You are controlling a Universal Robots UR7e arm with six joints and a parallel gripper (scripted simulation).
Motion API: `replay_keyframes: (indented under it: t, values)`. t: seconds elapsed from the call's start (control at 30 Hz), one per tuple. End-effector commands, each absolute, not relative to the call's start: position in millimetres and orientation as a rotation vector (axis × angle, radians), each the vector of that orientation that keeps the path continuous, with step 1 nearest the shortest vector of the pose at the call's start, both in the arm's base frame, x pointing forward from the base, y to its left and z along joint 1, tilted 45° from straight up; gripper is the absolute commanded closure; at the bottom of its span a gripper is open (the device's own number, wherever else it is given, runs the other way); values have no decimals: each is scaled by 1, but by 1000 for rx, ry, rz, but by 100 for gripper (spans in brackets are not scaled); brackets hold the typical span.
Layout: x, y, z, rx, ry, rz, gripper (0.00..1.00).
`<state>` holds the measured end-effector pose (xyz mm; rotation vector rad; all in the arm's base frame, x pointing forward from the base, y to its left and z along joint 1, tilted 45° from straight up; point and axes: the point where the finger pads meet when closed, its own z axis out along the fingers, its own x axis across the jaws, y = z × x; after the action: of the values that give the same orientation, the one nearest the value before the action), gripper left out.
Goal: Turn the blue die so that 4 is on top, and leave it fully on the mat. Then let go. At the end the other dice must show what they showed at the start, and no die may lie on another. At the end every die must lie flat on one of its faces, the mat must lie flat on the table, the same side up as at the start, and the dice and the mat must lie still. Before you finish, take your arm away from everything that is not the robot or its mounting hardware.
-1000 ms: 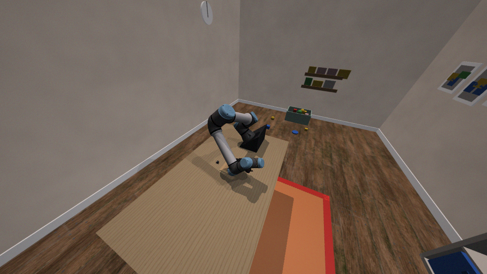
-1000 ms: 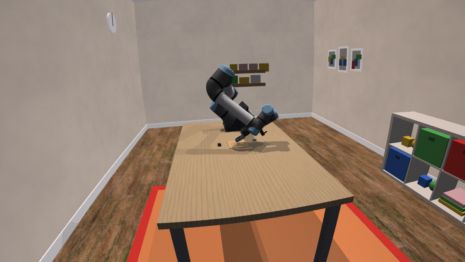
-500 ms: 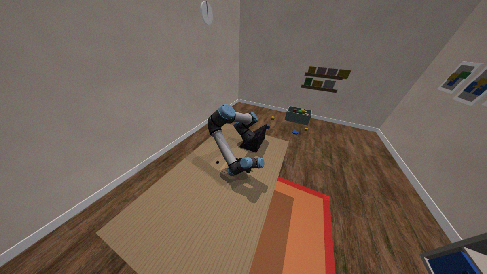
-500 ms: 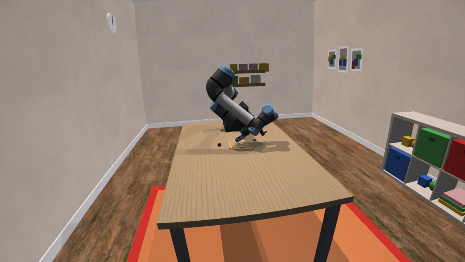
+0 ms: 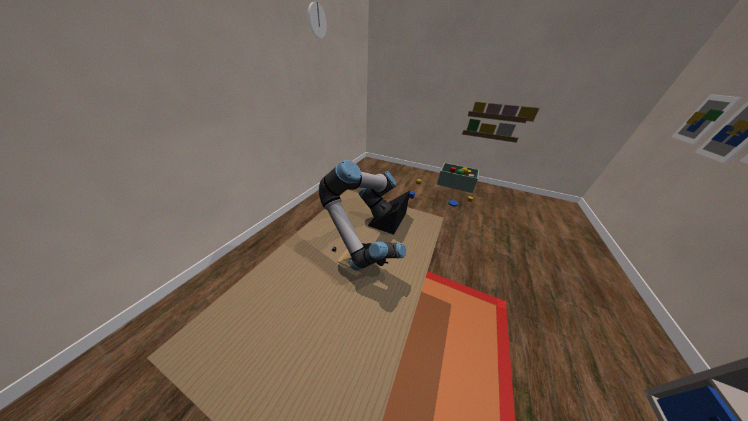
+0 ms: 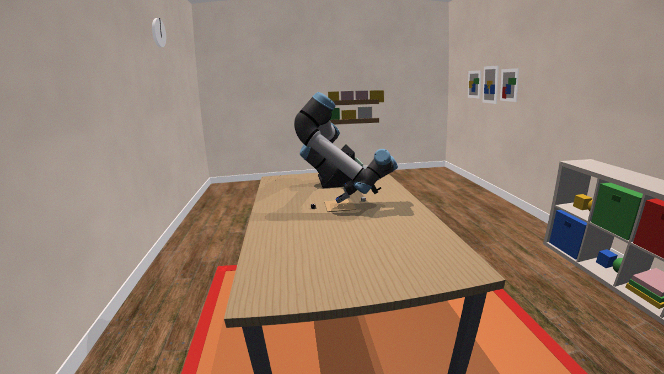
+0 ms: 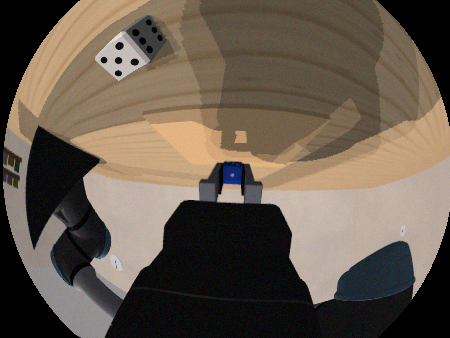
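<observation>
The gripper (image 6: 338, 199) (image 7: 232, 172) is closed partway on the blue die (image 7: 232, 176), with a grey, block-shaped finger against either side of the small cube. One pale pip shows on the smooth blue face turned to the wrist camera; which number is on top cannot be told.

The gripper slants down, its tips over the mat (image 6: 330, 207) (image 7: 180, 137), a thin, flat, straight-edged sheet of plain light tan. Whether the blue die touches it is too small to tell. Around the mat runs the table (image 5: 251, 334) (image 6: 362, 255) (image 7: 65, 87), paler and duller, with fine striped wood grain, and the arm's shadow lies across both.

In the exterior view, the white die (image 6: 363, 198) (image 7: 120, 57) sits to the picture's right of the gripper, on the wood. It is a sharp-cornered cube with black pips: five on the brightly lit face, six on the shaded one. To the picture's left of the gripper, off the mat, sits the black die (image 5: 333, 249) (image 6: 312, 206), its pips too small to read.

Above and behind the gripper, the arm (image 5: 343, 225) (image 6: 336, 155) bends in smooth grey tubes with dark joints and rounded blue caps.

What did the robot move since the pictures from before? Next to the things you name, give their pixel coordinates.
Nothing has visibly moved: the arm (image 5: 343, 225) (image 6: 335, 154) looks the same. The end effector (image 6: 339, 199) (image 7: 232, 172) now grips the blue die (image 7: 232, 175), but the earlier pictures are too small to show its grip. The black die (image 5: 333, 249) (image 6: 312, 206), white die (image 6: 363, 199) (image 7: 120, 57) and mat (image 6: 330, 207) (image 7: 182, 140) stayed put.
</observation>
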<state>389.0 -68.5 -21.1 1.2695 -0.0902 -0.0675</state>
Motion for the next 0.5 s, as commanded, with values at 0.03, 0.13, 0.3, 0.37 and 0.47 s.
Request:
replay_keyframes:
  t: [0.03,0.13,0.3,0.37,0.47]
  values:
    - [390,-69,-22,1270,-92,-67,60]
    - [390,-70,-23,1270,-92,-67,60]
    - [390,-71,-24,1270,-92,-67,60]
    - [390,-72,-25,1270,-92,-67,60]
    - [390,-74,-26,1270,-92,-67,60]
